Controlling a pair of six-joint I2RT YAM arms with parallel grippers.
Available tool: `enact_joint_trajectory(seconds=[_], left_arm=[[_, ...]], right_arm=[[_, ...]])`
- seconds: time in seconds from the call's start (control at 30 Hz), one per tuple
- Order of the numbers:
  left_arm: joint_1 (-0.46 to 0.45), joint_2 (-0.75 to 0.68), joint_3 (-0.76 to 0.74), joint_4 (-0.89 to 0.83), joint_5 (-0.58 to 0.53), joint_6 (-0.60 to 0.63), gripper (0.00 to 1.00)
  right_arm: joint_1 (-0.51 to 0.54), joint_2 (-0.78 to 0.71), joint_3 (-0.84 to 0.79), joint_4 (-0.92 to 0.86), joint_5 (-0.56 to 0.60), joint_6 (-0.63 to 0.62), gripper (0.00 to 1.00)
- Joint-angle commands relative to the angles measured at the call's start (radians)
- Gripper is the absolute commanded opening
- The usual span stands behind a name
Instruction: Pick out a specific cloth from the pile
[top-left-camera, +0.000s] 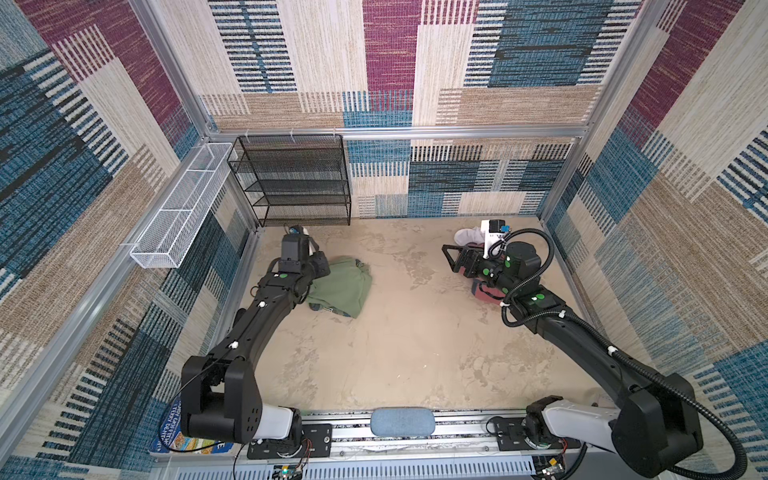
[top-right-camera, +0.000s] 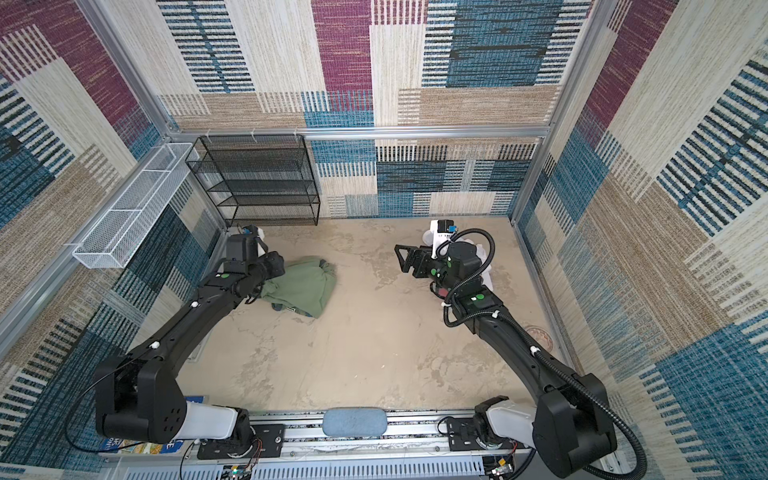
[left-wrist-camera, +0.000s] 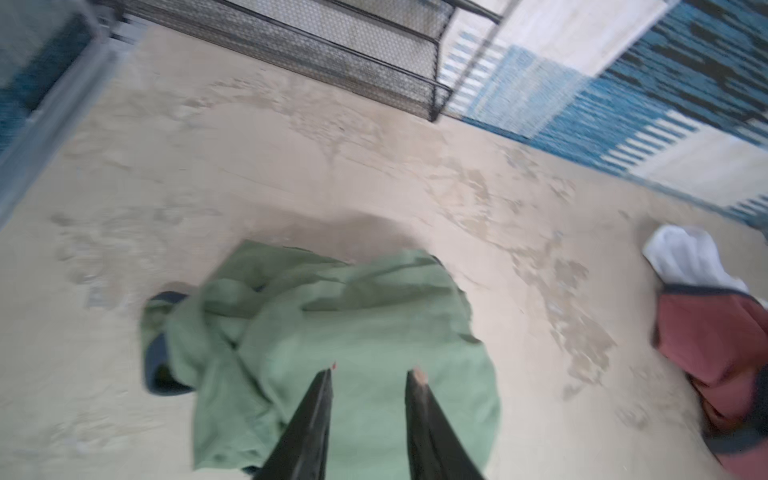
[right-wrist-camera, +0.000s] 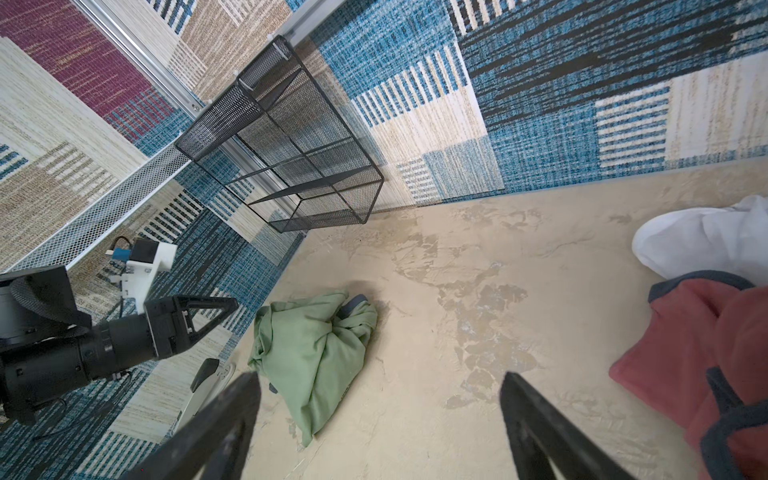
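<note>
**Clerk:** Entry one, left gripper (left-wrist-camera: 372, 374). Condition?

**Checker:** Jaws partly open, with a plain gap between the fingers. Nothing is held.

**Clerk:** Nearest item to it?

**Checker:** Cloth (left-wrist-camera: 353, 324), olive-green, crumpled in a heap on the beige table (left-wrist-camera: 291, 178). It lies just below and ahead of the fingertips, ungripped. A grey-blue trim band (left-wrist-camera: 160, 374) shows at one edge. The right wrist view shows the gripper clear of the fabric.

**Clerk:** Beyond that?

**Checker:** Bare table, then the black mesh rack (left-wrist-camera: 332, 54) against the wall. Off to one side and well apart is the pile (left-wrist-camera: 706, 316).

**Clerk:** Entry two, right gripper (right-wrist-camera: 379, 376)?

**Checker:** Jaws wide apart and empty.

**Clerk:** Nearest item?

**Checker:** The pile, just beside it. It includes a rust-red garment (right-wrist-camera: 681, 332) with dark blue trim. A white garment (right-wrist-camera: 698, 237) touches it on the farther side.

**Clerk:** Farther out?

**Checker:** Open table, then the cloth, well apart from this gripper and from the pile. Past it are the rack and a white wire basket (top-left-camera: 183, 208) on the side wall.
</note>
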Motion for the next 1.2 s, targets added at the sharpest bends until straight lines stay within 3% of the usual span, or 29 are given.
enact_joint_trajectory(seconds=[0.0, 0.27, 0.57, 1.17], left_arm=[[-0.063, 0.047, 0.022, 0.011, 0.044, -0.002, 0.32], [-0.113, 0.225, 0.040, 0.083, 0.119, -0.064, 0.27], [-0.099, 0.363, 0.071, 0.097, 0.085, -0.075, 0.26], [0.164, 0.479, 0.182, 0.166, 0.127, -0.084, 0.24]], right_arm=[[-0.001, -0.001, -0.005, 0.049, -0.025, 0.020, 0.93], [-0.001, -0.049, -0.046, 0.043, -0.009, 0.027, 0.93], [-0.001, -0.034, -0.060, 0.059, -0.016, 0.040, 0.93], [-0.001, 0.158, 0.112, 0.010, -0.052, 0.037, 0.92]])
